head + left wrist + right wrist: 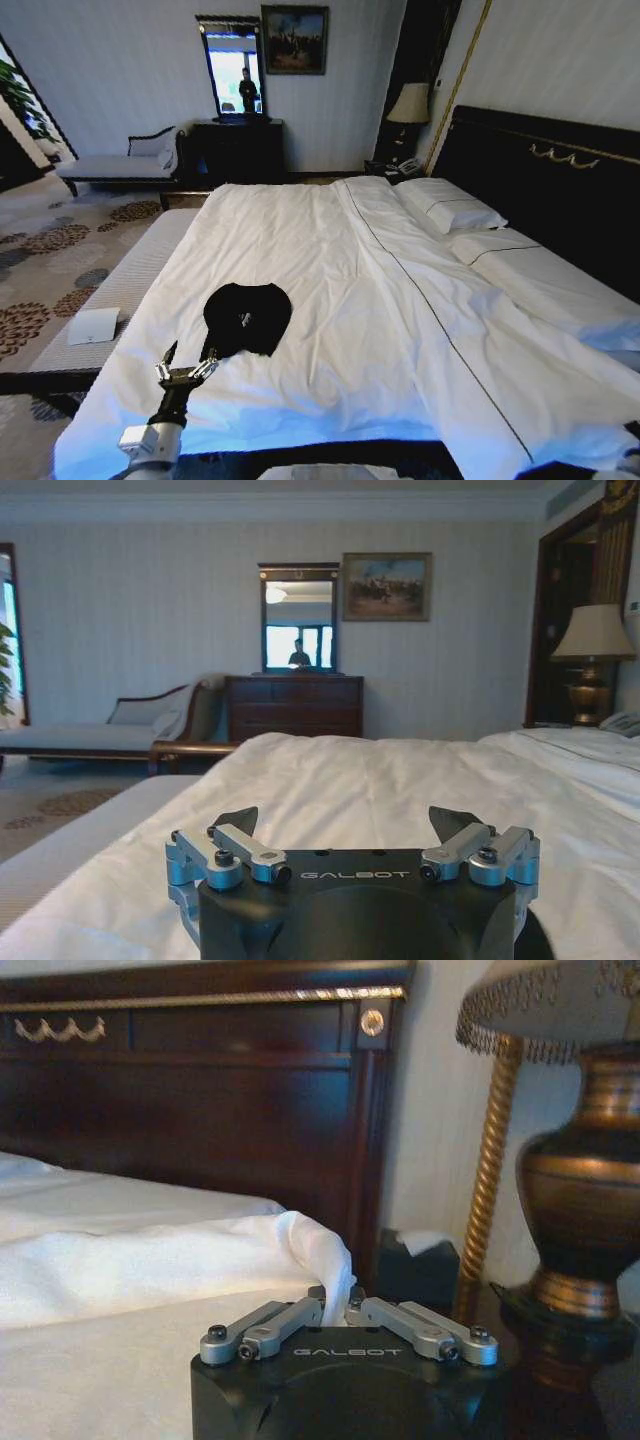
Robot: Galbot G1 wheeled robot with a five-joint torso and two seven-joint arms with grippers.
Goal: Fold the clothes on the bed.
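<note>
While shirt (247, 318) lies flat on bed (330, 300) near foot edge, I judge fold barely begun: step in hand is moving sheet corner with right claw. Left claw (187, 371) low over sheet just short of shirt's near hem, fingers spread, nothing held. Right claw (338, 1312) beside headboard (200, 1090) and lamp (580, 1180), pressed together, white sheet corner (325, 1250) pinched at its tips. Next move needs no flattening before any fold. Readable writing: "GALBOT" on both claw bodies. Shirt lettering not legible.
</note>
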